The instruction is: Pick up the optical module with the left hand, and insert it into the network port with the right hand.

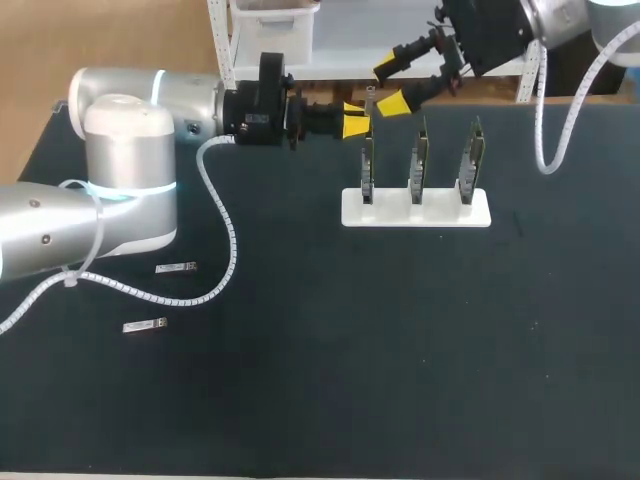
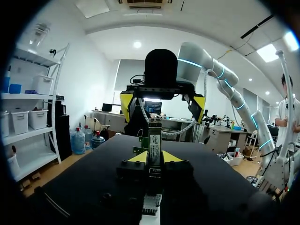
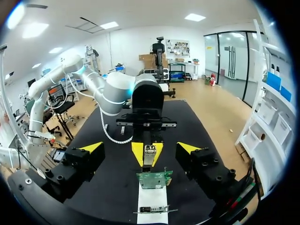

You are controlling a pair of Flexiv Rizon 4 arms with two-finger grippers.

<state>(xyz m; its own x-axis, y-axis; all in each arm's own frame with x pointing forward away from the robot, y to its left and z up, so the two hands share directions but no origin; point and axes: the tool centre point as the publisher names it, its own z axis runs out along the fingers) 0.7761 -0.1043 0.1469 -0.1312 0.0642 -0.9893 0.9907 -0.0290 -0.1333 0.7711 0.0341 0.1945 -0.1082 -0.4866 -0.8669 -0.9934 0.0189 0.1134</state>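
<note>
Near the card stand point(image 1: 442, 213), with the left gripper point(image 1: 352, 121) clamping the optical module point(image 3: 149, 154), the wide-open right gripper point(image 1: 392, 86) should centre squarely on it before closing

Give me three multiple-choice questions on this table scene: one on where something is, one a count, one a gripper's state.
1. Where is the optical module? A. between the left gripper's fingers; B. flat on the table; C. in a person's hand.
2. How many green boards stand in the white stand? A. two; B. three; C. five.
3. The right gripper is: A. shut on a board; B. shut on a cable; C. open.
Answers: 1 A, both yellow tips press its sides. 2 B, three rise from the base. 3 C, its tips stand wide apart with nothing between.
</note>
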